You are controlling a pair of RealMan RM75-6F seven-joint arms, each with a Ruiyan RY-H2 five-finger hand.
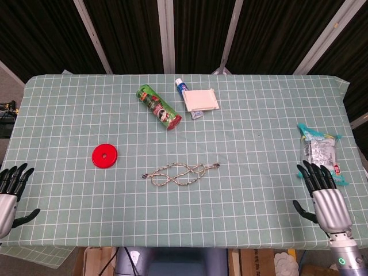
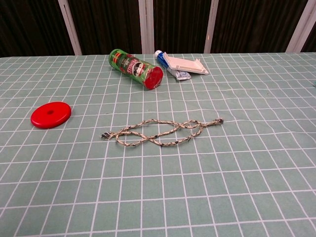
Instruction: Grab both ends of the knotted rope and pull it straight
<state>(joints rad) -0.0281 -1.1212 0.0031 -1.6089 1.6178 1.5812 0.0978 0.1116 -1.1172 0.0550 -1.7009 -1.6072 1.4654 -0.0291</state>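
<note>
Knotted rope loosely looped at centre frame on the counter. Left robot hand lower left, right robot hand lower right: both spread, empty.

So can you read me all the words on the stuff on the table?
Can: green label with a face and some print, too blurred to read.
Toothpaste tube: print too small to read.
White box: no words visible.
Snack bag: print too blurred to read.
Red disc: no words.
Nothing here can be read for sure.
</note>
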